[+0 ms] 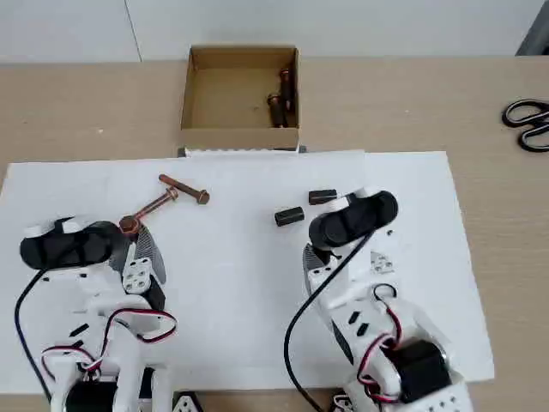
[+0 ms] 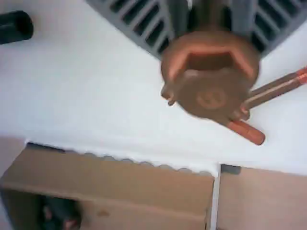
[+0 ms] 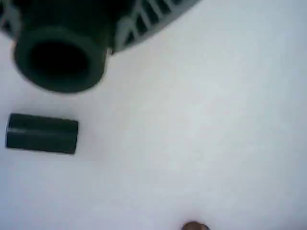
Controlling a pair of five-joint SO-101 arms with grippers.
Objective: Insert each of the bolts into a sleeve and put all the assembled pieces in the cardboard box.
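One bolt (image 1: 154, 208) is clamped by its shaft in the left tool (image 1: 135, 232), with the head facing the tool's camera. A second bolt (image 1: 184, 189) lies right at its tip. The right tool (image 3: 67, 24) grips a sleeve (image 3: 60, 60) (open end facing its camera), and a loose sleeve (image 1: 290, 215) lies nearby. The box (image 1: 197, 129) beyond the sheet holds some assembled pieces (image 1: 281, 94).

**Pale wooden table set against a white wall**

A light wooden table (image 1: 86, 103) fills the high view, most of its near half covered by a large white sheet (image 1: 232, 292) under even, soft light. A plain white wall (image 1: 343, 26) runs along the far edge, crossed by one thin seam. Black-handled scissors (image 1: 527, 123) lie on bare wood at the far right.
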